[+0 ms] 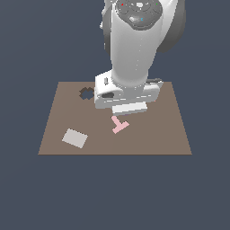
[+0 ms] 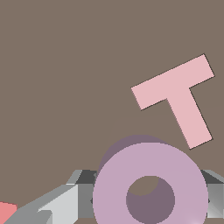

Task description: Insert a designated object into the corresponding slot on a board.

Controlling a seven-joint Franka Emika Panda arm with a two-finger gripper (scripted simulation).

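Ring hidden under the arm in exterior view, gripper (image 1: pixel 128 108) low over board (image 1: pixel 157 134) near pink T-piece (image 1: pixel 119 124). In wrist view, lilac ring (image 2: pixel 151 175) held between grey fingers (image 2: pixel 65 205), lifted above board, beside T-piece.

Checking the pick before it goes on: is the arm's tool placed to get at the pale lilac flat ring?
Probably yes: in the wrist view the pale lilac flat ring sits right at the tool, grey fingers on either side, the pink T-shaped piece lying apart.

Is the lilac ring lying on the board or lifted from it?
Lifted: the ring sits between the pincer fingers, its darker side wall showing.
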